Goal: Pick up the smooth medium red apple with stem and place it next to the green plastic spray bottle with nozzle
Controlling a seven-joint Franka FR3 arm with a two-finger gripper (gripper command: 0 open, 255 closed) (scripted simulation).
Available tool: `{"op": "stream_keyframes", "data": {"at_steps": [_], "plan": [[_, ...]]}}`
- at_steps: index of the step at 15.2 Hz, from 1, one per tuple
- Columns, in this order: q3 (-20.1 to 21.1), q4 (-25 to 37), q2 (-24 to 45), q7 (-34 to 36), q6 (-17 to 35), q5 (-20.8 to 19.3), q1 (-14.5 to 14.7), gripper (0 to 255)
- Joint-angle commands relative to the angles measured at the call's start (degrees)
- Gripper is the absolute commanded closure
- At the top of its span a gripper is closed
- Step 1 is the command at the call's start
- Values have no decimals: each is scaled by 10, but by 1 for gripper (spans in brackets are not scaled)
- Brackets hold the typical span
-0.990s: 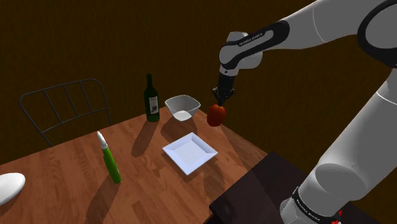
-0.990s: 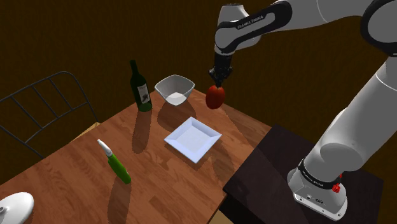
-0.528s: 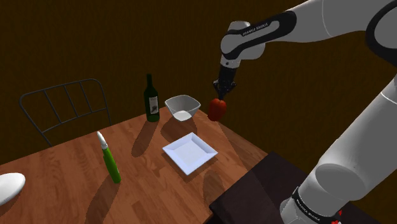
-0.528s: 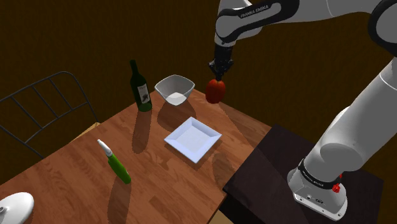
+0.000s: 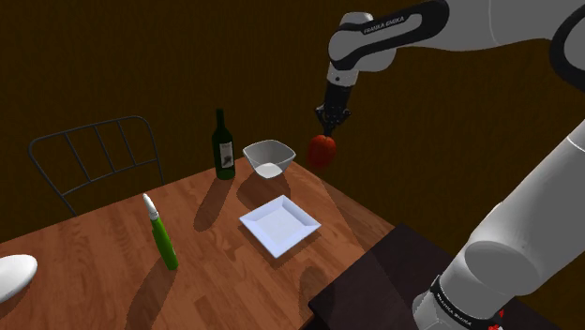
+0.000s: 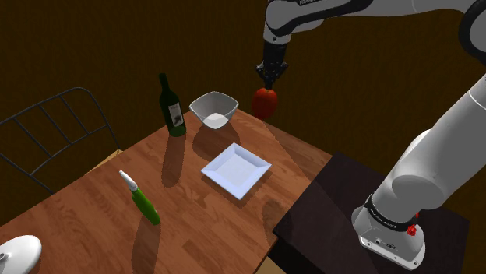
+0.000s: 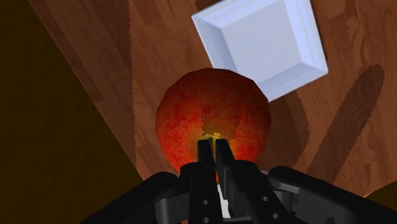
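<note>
My tool (image 7: 213,147) pinches the red apple (image 7: 213,118) at its stem end above the desk (image 5: 103,234); smooth, round and firm, it may swivel in so narrow a grip.

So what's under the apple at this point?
Nothing touches it: the apple hangs from the claw, clear above the wooden table, near its edge. In the wrist view it covers an edge of the white square plate and the wood beneath.

arm (image 5: 497,23): stretched out high | wrist: pointed straight down | jaws: pinched together on the apple (image 5: 322,150) top, apple hanging beneath
</note>
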Motion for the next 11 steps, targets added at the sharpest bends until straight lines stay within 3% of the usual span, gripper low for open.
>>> {"op": "stream_keyframes", "data": {"at_steps": [1,11], "plan": [[-1,13,-3,0,-16,-1,-1,255],[-1,82,-10,6,-92,-3,-1,255]]}}
